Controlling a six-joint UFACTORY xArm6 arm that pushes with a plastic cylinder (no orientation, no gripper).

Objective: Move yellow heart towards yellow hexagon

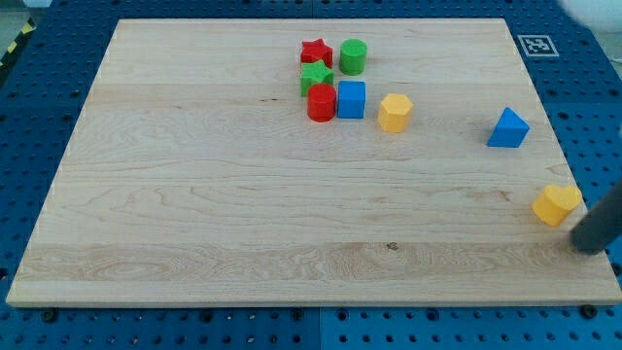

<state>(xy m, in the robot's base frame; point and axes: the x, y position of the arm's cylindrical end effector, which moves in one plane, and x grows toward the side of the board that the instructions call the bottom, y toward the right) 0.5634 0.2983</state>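
Note:
The yellow heart [557,204] lies near the board's right edge. The yellow hexagon [395,112] sits up and to the left of it, past the board's middle. My tip [586,245] is a dark rod at the view's right edge, just below and right of the yellow heart, close to it; I cannot tell if it touches.
A cluster near the view's top holds a red star [316,52], green cylinder [353,56], green star [316,76], red cylinder [322,102] and blue cube [351,99]. A blue triangle [507,128] sits between the hexagon and the heart. The wooden board [194,194] rests on a blue pegboard.

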